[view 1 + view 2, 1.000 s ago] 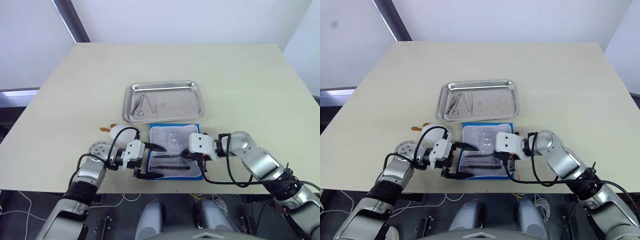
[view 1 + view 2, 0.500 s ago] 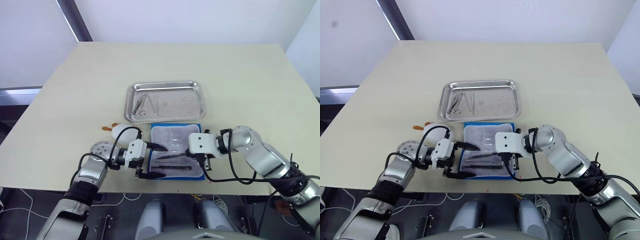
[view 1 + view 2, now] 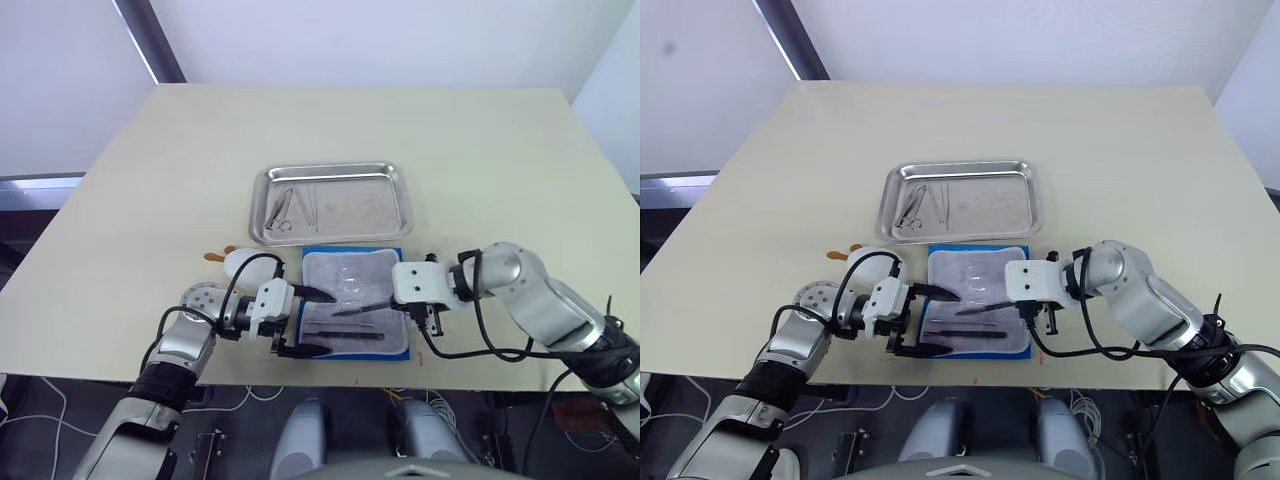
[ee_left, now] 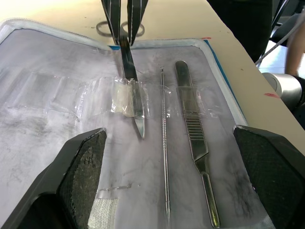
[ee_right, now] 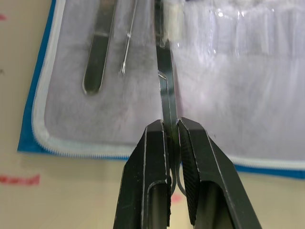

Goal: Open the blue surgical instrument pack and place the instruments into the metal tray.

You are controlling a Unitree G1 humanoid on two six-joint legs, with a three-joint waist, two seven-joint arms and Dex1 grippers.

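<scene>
On the desk [image 3: 480, 150], near edge: both arms reach inward, forearms low over the surface, meeting at the opened pack.
Left arm: elbow bent, wrist pointing toward the robot's right; the left end effector [image 3: 310, 322] sits at the left edge of the blue surgical instrument pack [image 3: 355, 316], its two black fingers spread wide, one over the lining and one at the pack's near edge.
Egg-shaped toy [image 3: 236, 263]: white with orange feet, just beyond the left wrist; partly covered by a cable and the wrist housing.
Pack: lies unfolded, pale lining up, blue border showing, just in front of the metal tray [image 3: 331, 202].
Instruments in the pack: a flat-handled tool [image 4: 193, 138] and a thin probe [image 4: 164, 157] lie side by side on the lining under clear strips.
Held instrument [image 4: 131, 78]: slim silver tool, its tip possibly still tucked under a clear strip; its ring end shows past the fingers.
Right arm: elbow out to the right, forearm angled back toward the pack; the right end effector [image 5: 171, 138] is pinched narrow on that tool at the pack's right edge.
Tray: holds a few instruments [image 3: 285, 207] at its left end, too small to tell apart.
</scene>
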